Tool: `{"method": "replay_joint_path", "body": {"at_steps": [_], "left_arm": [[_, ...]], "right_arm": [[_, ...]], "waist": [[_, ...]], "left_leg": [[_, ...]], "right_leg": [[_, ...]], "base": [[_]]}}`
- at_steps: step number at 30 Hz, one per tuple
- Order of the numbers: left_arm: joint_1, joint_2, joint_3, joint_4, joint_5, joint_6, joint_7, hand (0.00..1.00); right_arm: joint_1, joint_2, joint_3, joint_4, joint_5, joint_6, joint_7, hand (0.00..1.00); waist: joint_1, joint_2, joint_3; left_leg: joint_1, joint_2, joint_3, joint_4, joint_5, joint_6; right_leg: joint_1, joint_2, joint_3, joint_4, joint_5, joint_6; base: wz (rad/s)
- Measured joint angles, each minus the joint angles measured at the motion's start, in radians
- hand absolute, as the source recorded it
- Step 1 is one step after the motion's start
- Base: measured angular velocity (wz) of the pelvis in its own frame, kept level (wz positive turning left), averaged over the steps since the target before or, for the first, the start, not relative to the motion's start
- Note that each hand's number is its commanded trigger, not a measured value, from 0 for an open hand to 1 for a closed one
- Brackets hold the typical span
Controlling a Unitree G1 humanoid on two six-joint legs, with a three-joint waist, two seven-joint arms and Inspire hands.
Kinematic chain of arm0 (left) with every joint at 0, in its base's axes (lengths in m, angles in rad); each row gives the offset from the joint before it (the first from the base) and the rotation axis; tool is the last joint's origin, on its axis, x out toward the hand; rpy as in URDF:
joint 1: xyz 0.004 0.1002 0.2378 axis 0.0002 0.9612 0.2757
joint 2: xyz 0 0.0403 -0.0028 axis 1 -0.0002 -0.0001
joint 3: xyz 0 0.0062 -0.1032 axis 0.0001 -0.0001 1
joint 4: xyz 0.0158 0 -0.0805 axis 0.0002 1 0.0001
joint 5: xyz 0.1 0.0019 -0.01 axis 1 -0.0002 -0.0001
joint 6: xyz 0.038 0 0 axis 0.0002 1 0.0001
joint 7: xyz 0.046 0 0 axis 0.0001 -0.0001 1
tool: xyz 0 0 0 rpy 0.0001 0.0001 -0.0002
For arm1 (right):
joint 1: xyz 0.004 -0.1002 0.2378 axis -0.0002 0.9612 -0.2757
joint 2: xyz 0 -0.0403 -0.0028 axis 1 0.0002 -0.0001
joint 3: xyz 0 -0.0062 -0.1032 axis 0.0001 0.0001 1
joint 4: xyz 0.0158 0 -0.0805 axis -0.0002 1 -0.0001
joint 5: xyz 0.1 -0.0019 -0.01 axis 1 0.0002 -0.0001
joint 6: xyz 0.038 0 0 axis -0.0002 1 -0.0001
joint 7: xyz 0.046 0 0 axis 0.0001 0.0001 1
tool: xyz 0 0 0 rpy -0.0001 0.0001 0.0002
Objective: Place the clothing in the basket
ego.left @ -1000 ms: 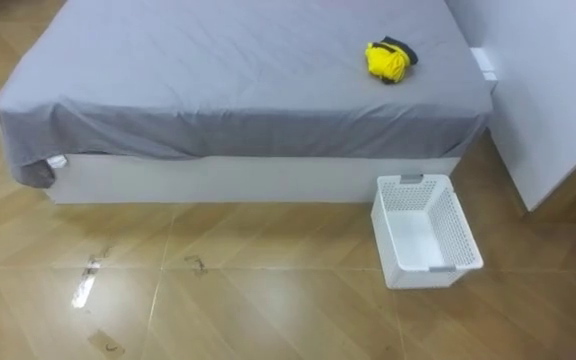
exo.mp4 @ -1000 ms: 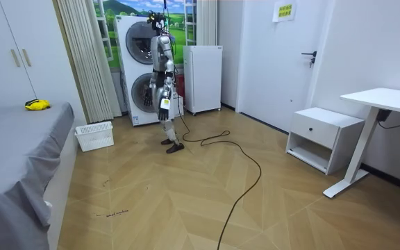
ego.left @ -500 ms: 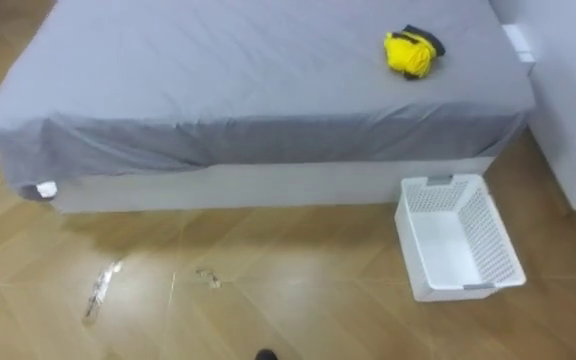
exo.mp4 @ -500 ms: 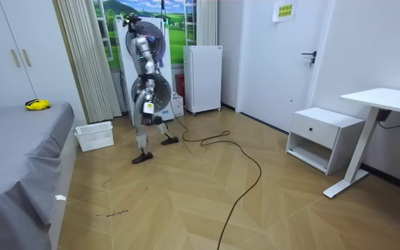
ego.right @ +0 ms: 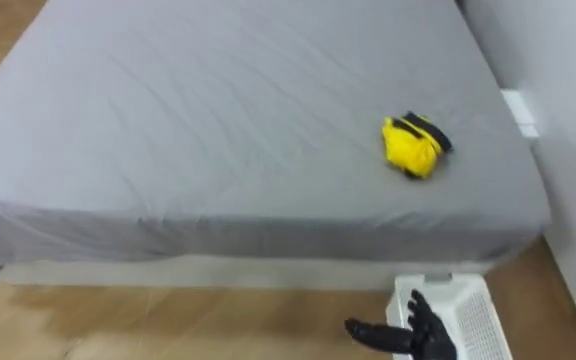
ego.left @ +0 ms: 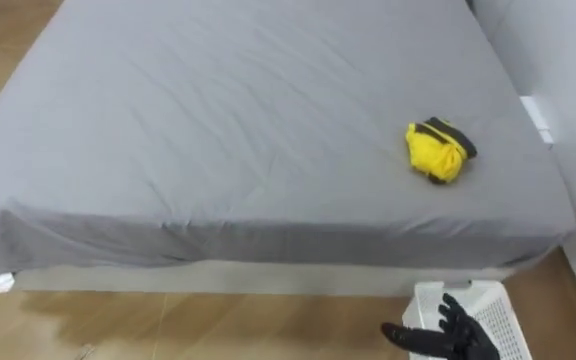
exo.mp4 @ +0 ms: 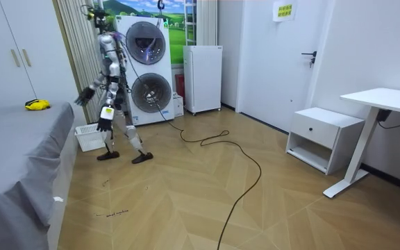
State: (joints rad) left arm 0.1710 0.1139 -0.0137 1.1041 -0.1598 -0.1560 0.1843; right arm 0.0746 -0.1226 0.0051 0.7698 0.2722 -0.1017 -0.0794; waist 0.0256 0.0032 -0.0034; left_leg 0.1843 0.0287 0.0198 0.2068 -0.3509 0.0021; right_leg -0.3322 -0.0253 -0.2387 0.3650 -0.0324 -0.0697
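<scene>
the clothes (ego.left: pixel 438 152), a bright yellow bundle with a dark piece showing along its far edge, are lying on the bed (ego.left: pixel 218 120), toward the right side of its grey sheet and touching nothing but the sheet. the sheet is hanging over the near edge of the bed, and a small white tag (ego.left: pixel 1 283) is sticking out at its lower left corner.

the laundry basket (ego.left: pixel 500 306), white with perforated walls, is sitting on the wooden floor (ego.left: pixel 168 330) just beside the bed's near edge, below the clothes and a little to their right.

the right hand (ego.left: pixel 455 337) is hovering at the bottom of the eye views, in front of the basket's near left part. its fingers are spreading out straight, with the thumb pointing off to the left, and it is holding nothing. it is well apart from the clothes.

in the room view the robot is standing on the floor between the bed and a stacked pair of washing machines (exo.mp4: pixel 146 73), facing the bed with its feet set apart. its right arm is reaching out toward the bed. the left hand (exo.mp4: pixel 105 123) is hanging low by the hip, and it is too small there to tell whether it is holding anything, though it is probably carrying nothing. a curtain (exo.mp4: pixel 82 55) is hanging behind the robot.
</scene>
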Motion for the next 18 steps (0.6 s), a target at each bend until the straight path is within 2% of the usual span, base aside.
{"method": "replay_joint_path", "body": {"at_steps": [1,2,3,4,5,6,7,8,9,10,11,12,13,14,15,16,17,18], "left_arm": [[0.010,0.003,0.001,0.007,-0.001,0.003,0.000,0.00],[0.021,0.003,0.001,0.013,-0.001,0.004,-0.001,0.00],[0.035,0.007,0.002,0.009,-0.001,0.006,-0.001,0.00],[0.044,0.010,0.007,0.002,0.000,0.005,-0.001,0.00],[0.084,0.029,0.034,-0.010,-0.001,0.003,0.001,0.00],[0.098,0.045,0.040,-0.007,-0.001,0.004,0.003,0.00],[0.122,0.047,0.050,0.008,0.008,0.021,0.009,0.00],[0.137,0.049,0.069,0.006,0.023,0.027,0.011,0.00],[0.139,0.047,0.073,0.005,0.023,0.028,0.012,0.00],[0.142,0.041,0.073,0.003,0.023,0.032,0.019,0.00],[0.137,0.034,0.069,-0.009,0.019,0.037,0.028,0.00],[0.134,0.030,0.068,-0.016,0.020,0.037,0.031,0.00],[0.133,0.021,0.066,-0.029,0.019,0.032,0.033,0.00],[0.129,0.014,0.063,-0.032,0.015,0.032,0.041,0.00],[0.128,0.011,0.063,-0.033,0.015,0.032,0.045,0.00],[0.130,0.009,0.063,-0.035,0.016,0.032,0.050,0.00],[0.139,0.006,0.063,-0.041,0.023,0.033,0.054,0.00],[0.142,0.005,0.064,-0.044,0.024,0.033,0.057,0.00]], "right_arm": [[-0.014,-0.003,-0.007,-0.026,-0.002,-0.015,-0.010,0.00],[-0.020,-0.007,-0.016,-0.082,-0.002,-0.019,-0.022,0.00],[-0.019,-0.009,-0.026,-0.129,-0.002,-0.029,-0.039,0.00],[-0.021,-0.008,-0.027,-0.148,0.001,-0.029,-0.041,0.00],[-0.025,0.007,-0.021,-0.182,0.003,-0.029,-0.039,0.00],[-0.023,0.009,-0.013,-0.200,0.005,-0.029,-0.039,0.00],[-0.028,-0.007,-0.006,-0.200,0.004,-0.026,-0.036,0.00],[-0.027,-0.005,-0.004,-0.206,0.001,-0.025,-0.039,0.00],[-0.028,-0.006,-0.005,-0.207,-0.003,-0.027,-0.040,0.00],[-0.030,-0.007,-0.004,-0.207,-0.011,-0.031,-0.041,0.00],[-0.033,-0.006,-0.004,-0.207,-0.013,-0.032,-0.045,0.00],[-0.034,-0.006,-0.004,-0.207,-0.016,-0.032,-0.049,0.00],[-0.034,-0.006,-0.004,-0.211,-0.023,-0.030,-0.051,0.00],[-0.034,-0.007,-0.006,-0.215,-0.027,-0.030,-0.054,0.00],[-0.034,-0.007,-0.007,-0.216,-0.029,-0.030,-0.058,0.00],[-0.033,-0.007,-0.007,-0.222,-0.029,-0.030,-0.072,0.00],[-0.034,-0.007,-0.010,-0.241,-0.030,-0.030,-0.085,0.00],[-0.035,-0.009,-0.010,-0.252,-0.030,-0.030,-0.090,0.00]], "waist": [[0.011,0.017,0.0082],[0.023,0.038,0.0139],[0.023,0.041,0.0248],[0.021,0.031,0.0350],[0.033,0.033,0.0125],[0.039,0.016,0.0078],[0.044,0.039,0.0088],[0.037,0.032,0.0104],[0.033,0.030,0.0107],[0.024,0.030,0.0107],[0.007,0.027,0.0123],[0.006,0.023,0.0151],[0.005,0.010,0.0185],[0.002,0.006,0.0190],[0.004,0.002,0.0206],[0.011,-0.004,0.0167],[0.012,-0.006,0.0123],[0.012,-0.005,0.0119]], "left_leg": [[0.004,0.027,0.010,0.010,0.000,-0.019],[0.023,0.046,0.011,-0.009,0.016,-0.045],[0.073,0.054,-0.012,-0.034,0.047,-0.052],[0.093,0.057,-0.029,-0.036,0.051,-0.052],[0.099,0.061,-0.025,0.006,0.031,-0.071],[0.096,0.057,-0.009,0.051,0.011,-0.087],[0.086,0.081,0.013,0.172,-0.017,-0.087],[0.048,0.089,0.027,0.307,0.025,-0.096],[0.034,0.096,0.036,0.359,0.055,-0.098],[-0.008,0.111,0.046,0.472,0.134,-0.103],[-0.066,0.119,0.049,0.562,0.138,-0.101],[-0.096,0.119,0.057,0.593,0.129,-0.093],[-0.152,0.114,0.093,0.615,0.105,-0.074],[-0.201,0.113,0.110,0.605,0.069,-0.067],[-0.221,0.113,0.120,0.585,0.049,-0.066],[-0.260,0.108,0.133,0.525,0.024,-0.064],[-0.299,0.094,0.131,0.452,0.021,-0.063],[-0.314,0.090,0.130,0.411,0.022,-0.064]], "right_leg": [[0.020,0.016,-0.030,0.019,-0.018,-0.029],[0.024,0.024,-0.043,0.060,-0.034,-0.041],[-0.032,0.005,-0.048,0.229,-0.071,-0.060],[-0.079,-0.002,-0.058,0.298,-0.104,-0.046],[-0.098,0.021,-0.053,0.188,-0.090,-0.039],[-0.090,0.026,-0.065,0.127,-0.032,-0.066],[-0.064,0.046,-0.101,0.166,-0.071,-0.101],[-0.024,0.052,-0.099,0.174,-0.122,-0.109],[-0.004,0.057,-0.095,0.166,-0.135,-0.111],[0.049,0.073,-0.088,0.131,-0.149,-0.111],[0.092,0.079,-0.088,0.093,-0.155,-0.110],[0.110,0.079,-0.082,0.080,-0.159,-0.108],[0.141,0.079,-0.066,0.058,-0.167,-0.105],[0.173,0.080,-0.061,0.030,-0.168,-0.105],[0.185,0.080,-0.053,0.020,-0.168,-0.104],[0.205,0.080,-0.032,0.003,-0.172,-0.102],[0.220,0.079,-0.015,-0.013,-0.170,-0.100],[0.228,0.079,-0.005,-0.023,-0.168,-0.098]], "base": [[0.14],[0.18],[0.17],[-0.09],[-0.21],[-0.38],[-0.20],[-0.11],[0.04],[0.13],[0.18],[0.08],[-0.07],[-0.17],[-0.30],[-0.51],[-0.58],[-0.58]]}}
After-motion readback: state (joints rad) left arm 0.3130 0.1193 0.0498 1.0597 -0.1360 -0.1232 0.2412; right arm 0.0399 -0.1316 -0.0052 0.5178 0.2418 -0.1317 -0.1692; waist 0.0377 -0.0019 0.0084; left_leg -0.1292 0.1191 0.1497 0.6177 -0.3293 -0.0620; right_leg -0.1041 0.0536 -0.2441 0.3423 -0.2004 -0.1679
